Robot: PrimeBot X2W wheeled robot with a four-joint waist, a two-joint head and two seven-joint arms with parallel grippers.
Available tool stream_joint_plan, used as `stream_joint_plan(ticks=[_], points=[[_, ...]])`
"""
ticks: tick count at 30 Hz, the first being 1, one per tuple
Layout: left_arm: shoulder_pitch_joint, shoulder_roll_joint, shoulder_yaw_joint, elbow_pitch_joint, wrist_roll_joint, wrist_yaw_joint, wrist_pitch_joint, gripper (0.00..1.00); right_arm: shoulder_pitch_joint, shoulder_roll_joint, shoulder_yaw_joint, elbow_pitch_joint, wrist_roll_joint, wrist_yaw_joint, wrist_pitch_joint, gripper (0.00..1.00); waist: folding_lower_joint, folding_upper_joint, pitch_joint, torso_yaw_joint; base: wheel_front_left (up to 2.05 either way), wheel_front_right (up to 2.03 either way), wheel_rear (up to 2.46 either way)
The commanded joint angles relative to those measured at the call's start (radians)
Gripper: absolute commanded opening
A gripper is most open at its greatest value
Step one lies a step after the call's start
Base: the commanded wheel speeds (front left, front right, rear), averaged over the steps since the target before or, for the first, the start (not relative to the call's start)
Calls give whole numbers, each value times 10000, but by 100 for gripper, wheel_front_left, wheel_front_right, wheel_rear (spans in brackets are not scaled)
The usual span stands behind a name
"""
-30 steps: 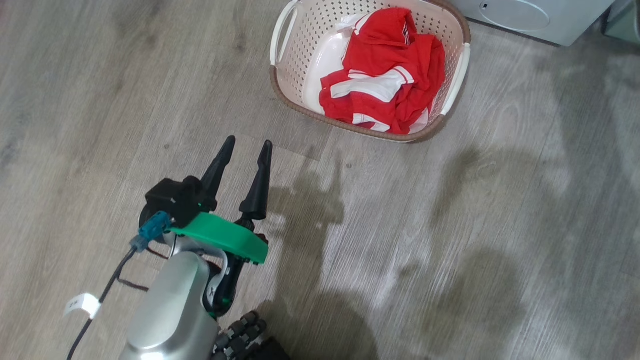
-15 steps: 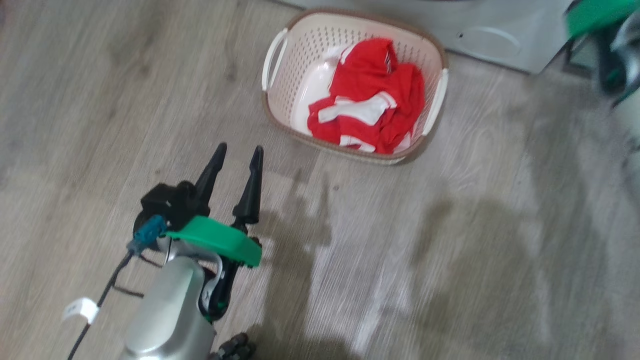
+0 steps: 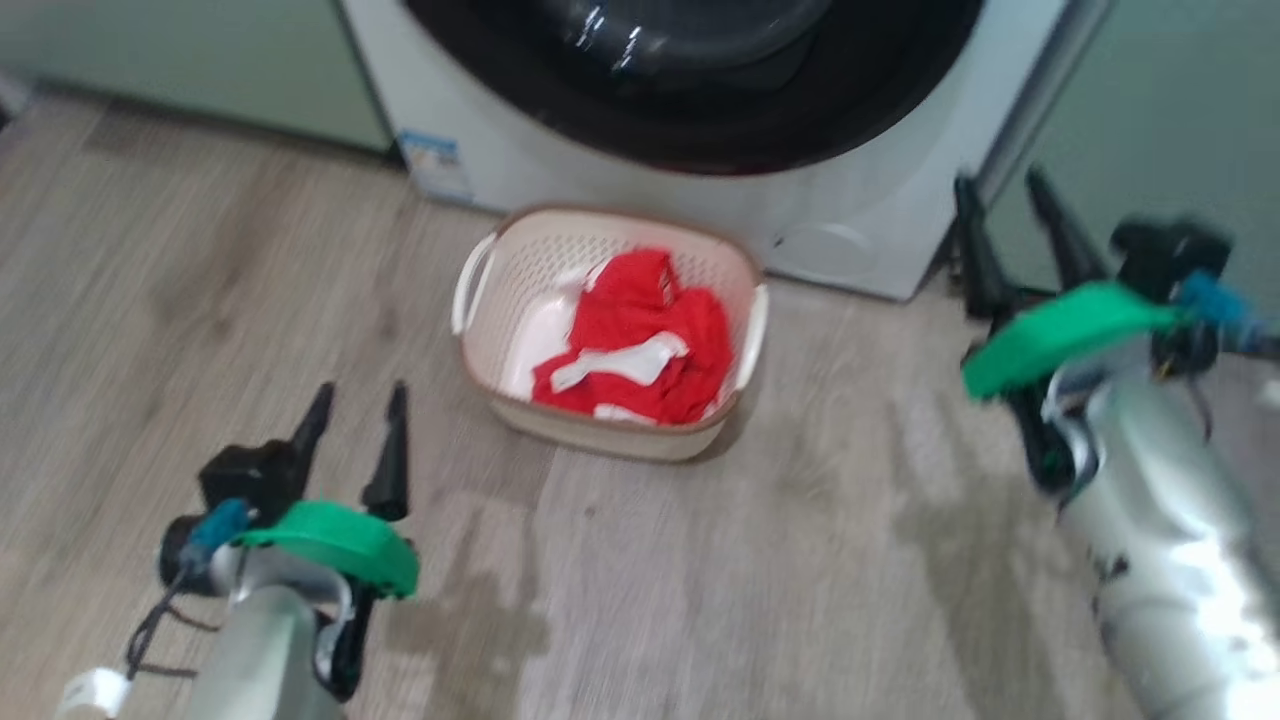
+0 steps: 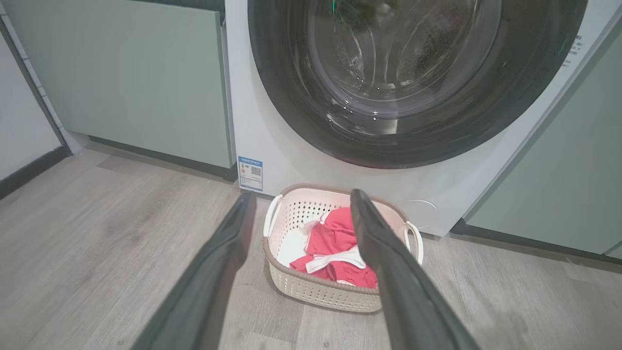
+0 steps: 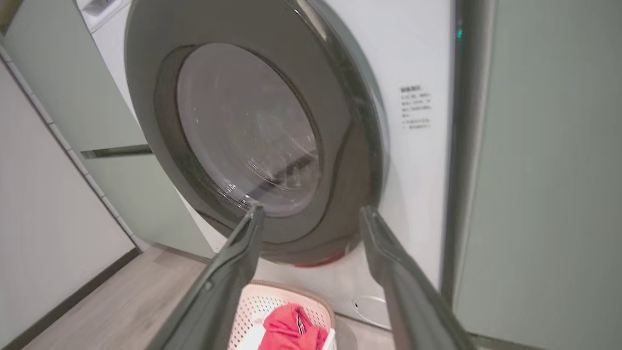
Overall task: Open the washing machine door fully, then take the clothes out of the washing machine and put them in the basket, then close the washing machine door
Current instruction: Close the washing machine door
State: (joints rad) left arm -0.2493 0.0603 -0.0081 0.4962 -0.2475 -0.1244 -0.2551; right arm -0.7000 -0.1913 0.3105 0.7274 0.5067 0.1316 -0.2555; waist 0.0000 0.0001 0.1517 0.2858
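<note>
Hovering over the wood-look floor (image 3: 700, 580), the left gripper (image 3: 362, 392) sits at the lower left of the head view with its two dark fingers spread and nothing between them. The right gripper (image 3: 998, 180) is at the right edge, fingers also apart and empty. The right wrist view agrees, showing both fingers wide with nothing held.

The basket (image 3: 610, 438) stands on the floor at frame centre, just in front of the washing machine (image 3: 880, 190), which is at top centre. The clothes (image 3: 640, 350), red with white stripes, lie bunched inside the basket toward the right of the frame, and bare basket floor shows to their left.

The washing machine door (image 3: 700, 130), black rim and glass centre, lies flat against the machine front in the left wrist view. The small round hatch (image 4: 423, 214) is low on the machine toward the right of the frame, and a blue-white sticker (image 4: 250, 173) is at its lower left corner. Pale green cabinets (image 4: 146, 73) flank the machine. The head view is motion-blurred.
</note>
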Motion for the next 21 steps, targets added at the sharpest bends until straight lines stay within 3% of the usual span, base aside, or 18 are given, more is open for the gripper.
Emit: stream_joint_plan(ticks=[1,12,21], points=[[-252,346,486,-108,102,-45,-67,100,330,172,32,-382,-94,-9,-63,100,0,-1,-856,-771,0,0,0],[-268,953,1287,387,-156,-61,-67,100,2706,621,-1284,-1502,-902,-9,-63,100,0,-1,-1663,-2268,0,0,0],[448,1059,1033,53,-601,-62,-67,100,4543,851,-2399,-3104,-1661,-9,-63,100,0,-1,-2045,-2966,0,0,0]])
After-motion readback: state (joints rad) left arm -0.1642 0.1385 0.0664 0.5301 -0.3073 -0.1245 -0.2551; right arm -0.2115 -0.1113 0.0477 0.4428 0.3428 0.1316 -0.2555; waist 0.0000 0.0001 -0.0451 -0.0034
